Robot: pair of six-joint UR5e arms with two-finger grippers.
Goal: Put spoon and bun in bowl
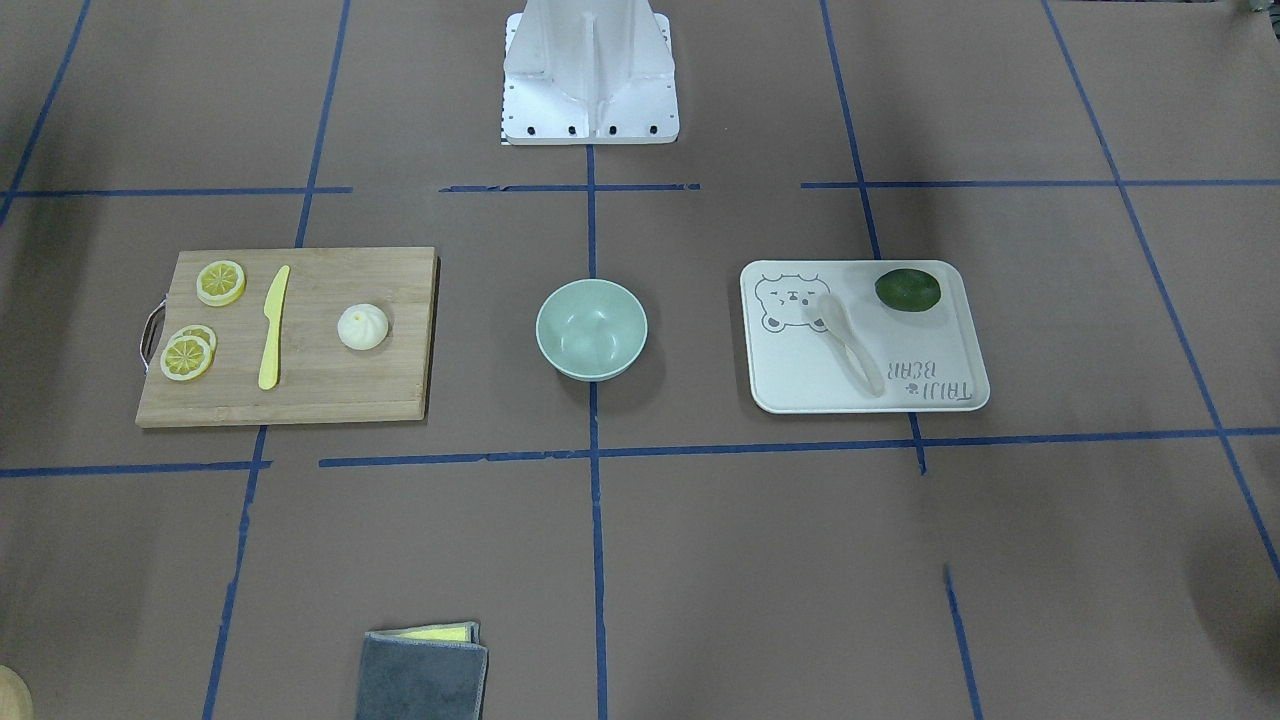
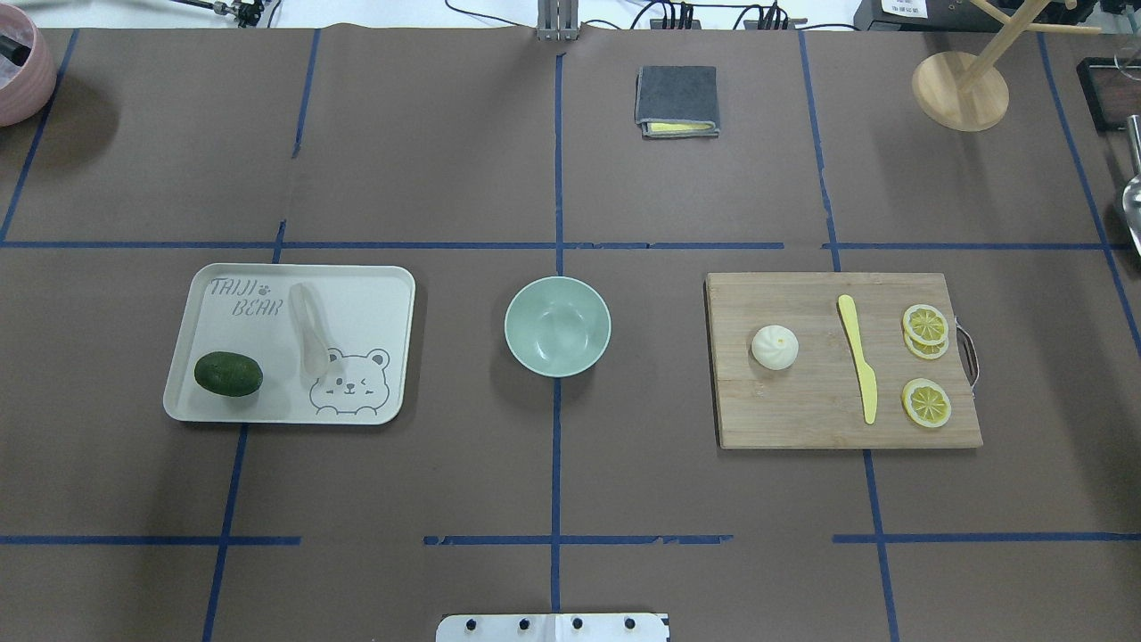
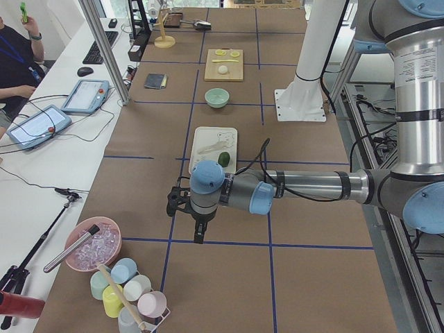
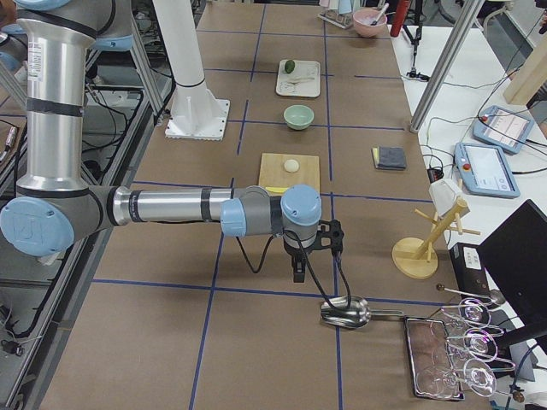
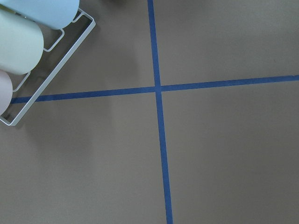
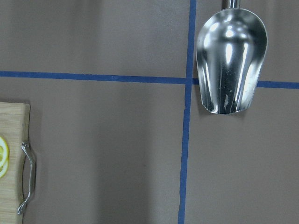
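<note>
The mint-green bowl (image 2: 557, 325) stands empty at the table's middle; it also shows in the front view (image 1: 591, 329). The off-white spoon (image 2: 307, 328) lies on the white bear tray (image 2: 374, 303) left of the bowl. The white bun (image 2: 775, 346) sits on the wooden cutting board (image 2: 802, 410) right of the bowl. My left gripper (image 3: 200, 232) hangs over bare table well beyond the tray. My right gripper (image 4: 297, 272) hangs over bare table well beyond the board. Both show only in the side views, so I cannot tell whether they are open or shut.
A dark green avocado (image 2: 228, 374) lies on the tray. A yellow knife (image 2: 857, 357) and lemon slices (image 2: 925, 323) lie on the board. A folded grey cloth (image 2: 677, 100) lies at the far edge. A metal scoop (image 6: 232, 60) lies below the right wrist, a cup rack (image 5: 28, 51) below the left.
</note>
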